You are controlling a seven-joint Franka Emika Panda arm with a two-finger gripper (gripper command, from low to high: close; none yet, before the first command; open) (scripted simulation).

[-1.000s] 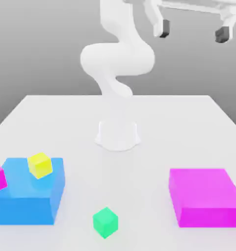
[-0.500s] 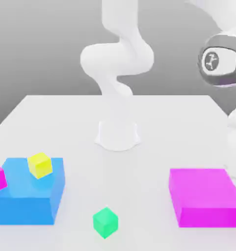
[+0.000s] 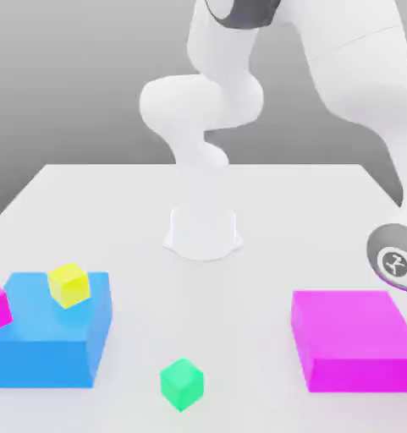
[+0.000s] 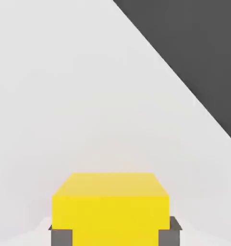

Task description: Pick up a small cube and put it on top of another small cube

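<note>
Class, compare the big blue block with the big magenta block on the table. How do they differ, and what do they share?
The blue block sits at the exterior view's left; the magenta block at its right. The blue block carries a lemon-yellow cube on top; the magenta block's top is bare. Both are large, flat blocks resting on the white table.

A small yellow cube (image 4: pixel 111 209) sits between the two dark gray fingers (image 4: pixel 61 236) of the gripper (image 4: pixel 112 235), one finger on each side, touching it. Under it is the white worktop (image 4: pixel 79 96). Past the worktop's slanted edge it is dark gray.
</note>
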